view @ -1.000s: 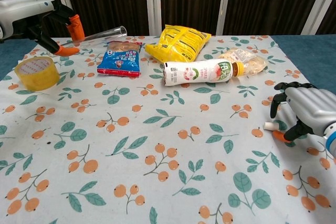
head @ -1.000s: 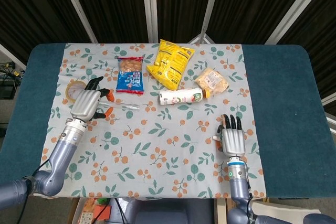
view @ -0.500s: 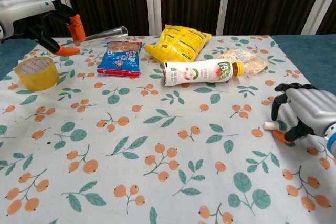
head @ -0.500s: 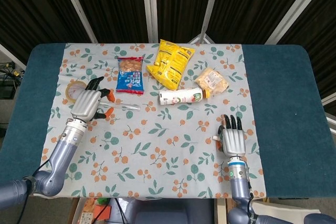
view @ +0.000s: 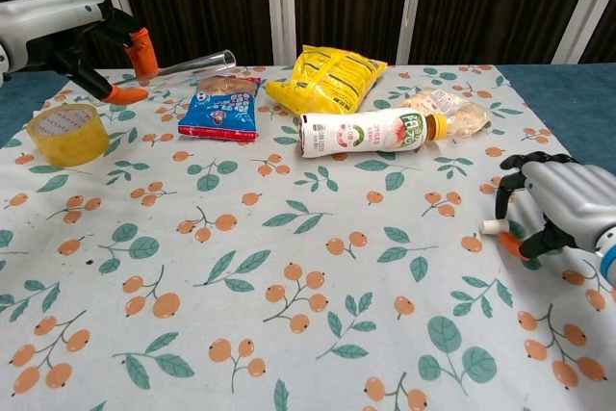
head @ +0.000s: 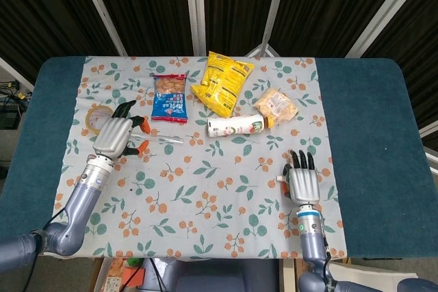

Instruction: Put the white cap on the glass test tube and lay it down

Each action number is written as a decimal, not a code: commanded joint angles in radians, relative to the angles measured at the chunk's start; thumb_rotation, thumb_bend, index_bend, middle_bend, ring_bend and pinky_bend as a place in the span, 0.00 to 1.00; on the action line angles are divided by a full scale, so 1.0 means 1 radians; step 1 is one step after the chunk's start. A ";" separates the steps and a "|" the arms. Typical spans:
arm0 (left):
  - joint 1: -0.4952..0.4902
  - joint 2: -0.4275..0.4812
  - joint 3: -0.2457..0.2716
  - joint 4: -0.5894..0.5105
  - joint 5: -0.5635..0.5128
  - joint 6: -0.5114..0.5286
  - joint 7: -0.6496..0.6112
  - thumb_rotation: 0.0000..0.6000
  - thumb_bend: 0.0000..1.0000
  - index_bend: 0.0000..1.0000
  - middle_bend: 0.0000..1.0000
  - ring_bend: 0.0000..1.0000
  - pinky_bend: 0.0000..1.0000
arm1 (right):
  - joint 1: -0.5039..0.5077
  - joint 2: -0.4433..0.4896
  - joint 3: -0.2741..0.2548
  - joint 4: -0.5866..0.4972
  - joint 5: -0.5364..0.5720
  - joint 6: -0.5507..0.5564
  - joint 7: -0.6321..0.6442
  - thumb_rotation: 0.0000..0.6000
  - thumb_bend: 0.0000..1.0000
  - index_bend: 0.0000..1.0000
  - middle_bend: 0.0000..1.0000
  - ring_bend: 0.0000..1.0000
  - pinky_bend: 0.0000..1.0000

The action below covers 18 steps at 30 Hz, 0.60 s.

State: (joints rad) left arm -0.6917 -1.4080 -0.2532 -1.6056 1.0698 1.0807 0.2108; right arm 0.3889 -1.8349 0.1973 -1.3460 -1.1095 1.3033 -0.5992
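One glass tube [view: 192, 63] was held above the flowered cloth [view: 289, 267] by the left hand [view: 91, 40], one white cap [view: 492, 227] was pinched at the right hand [view: 558, 201], and three snack bags, one bottle [view: 371, 131] with unreadable label and one tape roll [view: 65, 134] lay before dark curtains.

right hand [view: 553, 207] now sits slightly closer to the table's far edge than a second ago, and the white cap [view: 492, 226] at its fingertips is still on the cloth, no higher than before.
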 commanded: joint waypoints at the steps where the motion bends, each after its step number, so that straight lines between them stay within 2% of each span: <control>1: -0.001 -0.003 -0.001 -0.001 -0.002 0.001 0.002 1.00 0.51 0.71 0.45 0.05 0.00 | 0.004 0.009 0.003 -0.009 -0.020 0.006 0.017 1.00 0.47 0.56 0.15 0.00 0.00; 7: -0.005 -0.023 -0.006 -0.003 -0.011 0.010 0.010 1.00 0.51 0.71 0.45 0.05 0.00 | 0.023 0.042 0.028 -0.025 -0.076 0.026 0.059 1.00 0.47 0.57 0.16 0.00 0.00; 15: -0.014 -0.080 -0.024 0.018 -0.038 0.031 0.014 1.00 0.51 0.71 0.45 0.05 0.00 | 0.064 0.095 0.087 -0.035 -0.135 0.047 0.108 1.00 0.47 0.57 0.16 0.00 0.00; 18: -0.023 -0.131 -0.045 0.037 -0.058 0.044 -0.002 1.00 0.51 0.71 0.45 0.05 0.00 | 0.094 0.129 0.130 -0.050 -0.157 0.049 0.122 1.00 0.47 0.57 0.16 0.00 0.00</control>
State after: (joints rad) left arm -0.7092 -1.5150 -0.2860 -1.5812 1.0230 1.1164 0.2182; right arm 0.4671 -1.7247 0.3069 -1.3869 -1.2550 1.3528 -0.4847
